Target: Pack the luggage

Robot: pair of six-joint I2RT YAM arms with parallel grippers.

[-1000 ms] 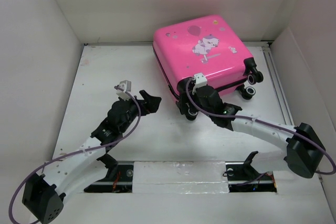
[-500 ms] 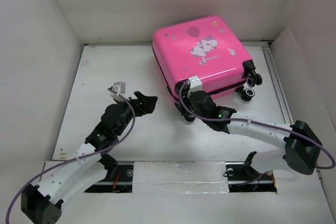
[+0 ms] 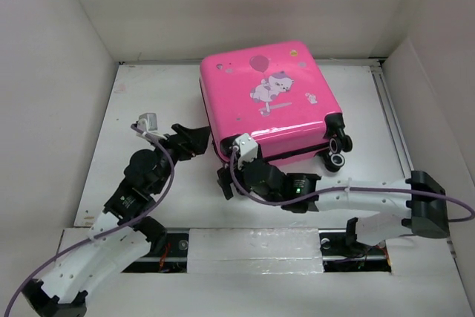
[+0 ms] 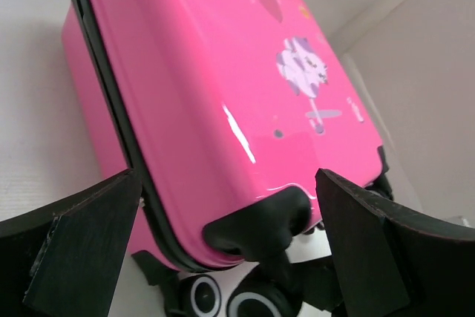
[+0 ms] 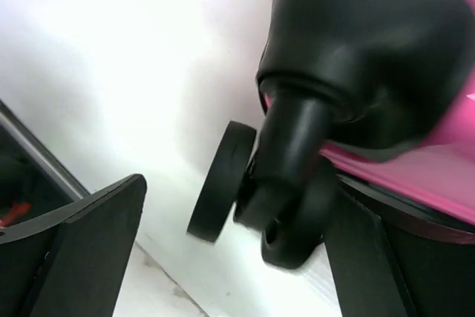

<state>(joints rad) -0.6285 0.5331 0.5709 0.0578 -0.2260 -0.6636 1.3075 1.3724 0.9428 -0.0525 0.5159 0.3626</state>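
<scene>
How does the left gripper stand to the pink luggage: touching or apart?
Cannot tell. In the top view the left gripper ends beside the luggage; in the left wrist view its open fingers overlap the shell. Neither shows gap or contact.

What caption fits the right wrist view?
Open right pincer faces a black twin caster at a corner of the pink suitcase.

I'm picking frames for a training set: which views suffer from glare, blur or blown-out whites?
Top external: sharp, evenly lit, soft shadow under the luggage. Left wrist: a glare streak on its pink shell. Right wrist: the caster wheel is blurred and the table behind it washes out to white.
</scene>
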